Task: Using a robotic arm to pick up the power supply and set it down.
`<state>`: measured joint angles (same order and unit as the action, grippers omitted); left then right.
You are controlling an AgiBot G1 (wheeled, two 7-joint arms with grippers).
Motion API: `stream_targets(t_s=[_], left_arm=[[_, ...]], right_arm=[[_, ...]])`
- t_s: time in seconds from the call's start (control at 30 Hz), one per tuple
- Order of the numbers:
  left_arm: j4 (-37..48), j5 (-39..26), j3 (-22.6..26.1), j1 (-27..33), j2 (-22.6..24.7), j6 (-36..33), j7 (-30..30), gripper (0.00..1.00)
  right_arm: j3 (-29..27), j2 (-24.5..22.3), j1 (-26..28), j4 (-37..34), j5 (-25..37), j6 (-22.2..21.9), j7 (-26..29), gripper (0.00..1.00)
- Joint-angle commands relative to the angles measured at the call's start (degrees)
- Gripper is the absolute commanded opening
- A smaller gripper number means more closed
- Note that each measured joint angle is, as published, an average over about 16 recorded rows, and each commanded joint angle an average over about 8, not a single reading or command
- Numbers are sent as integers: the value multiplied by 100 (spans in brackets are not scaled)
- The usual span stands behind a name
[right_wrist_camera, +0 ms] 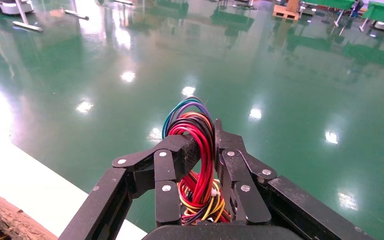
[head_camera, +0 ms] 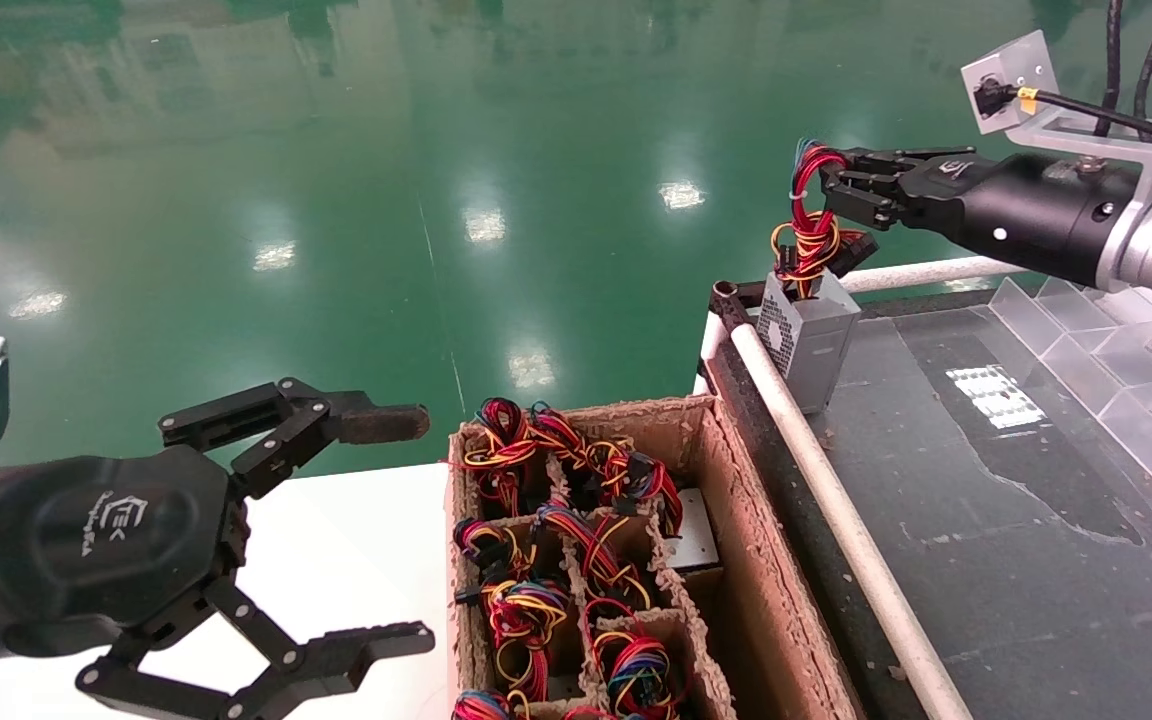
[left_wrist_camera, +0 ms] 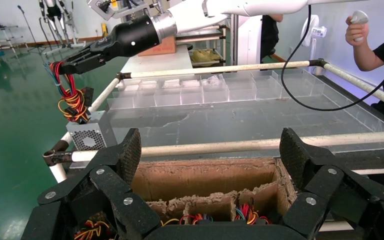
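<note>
The power supply [head_camera: 814,340] is a small grey metal box with a perforated vent face. It stands upright at the far left corner of the dark table top [head_camera: 1016,520]. Its looped bundle of red, yellow and blue wires [right_wrist_camera: 197,145] rises from the top. My right gripper [head_camera: 821,185] is shut on the top of that loop, directly above the box, and the wires are pinched between its fingers [right_wrist_camera: 177,152]. I cannot tell whether the box's base rests on the table. My left gripper [head_camera: 426,528] is open and holds nothing, low on the left beside the cardboard box.
A cardboard box [head_camera: 746,540] with paper dividers holds several more wire-topped units. A white tube rail [head_camera: 836,520] runs along the dark table's edge. Clear plastic dividers [head_camera: 1116,370] line the table's right side. A white surface [head_camera: 356,540] lies under my left gripper. A person [left_wrist_camera: 380,45] stands beyond the table.
</note>
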<state>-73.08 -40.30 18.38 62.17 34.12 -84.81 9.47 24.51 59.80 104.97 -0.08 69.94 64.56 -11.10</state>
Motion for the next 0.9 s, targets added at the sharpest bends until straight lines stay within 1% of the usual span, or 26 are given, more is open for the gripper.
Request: stream_targets(t_s=[0.03,0.73,0.9], left_arm=[[0,0,0,0,0,0,0,100],[0,3,4,1,-2,2,-2,100],[0,3,5,1,-2,2,-2,100]], right_arm=[[6,0,4,-7,8,-15,11,100],[147,-116,-11,19,211,-50,-131,100],[128,-175,7,15,183,-40,-131,100]])
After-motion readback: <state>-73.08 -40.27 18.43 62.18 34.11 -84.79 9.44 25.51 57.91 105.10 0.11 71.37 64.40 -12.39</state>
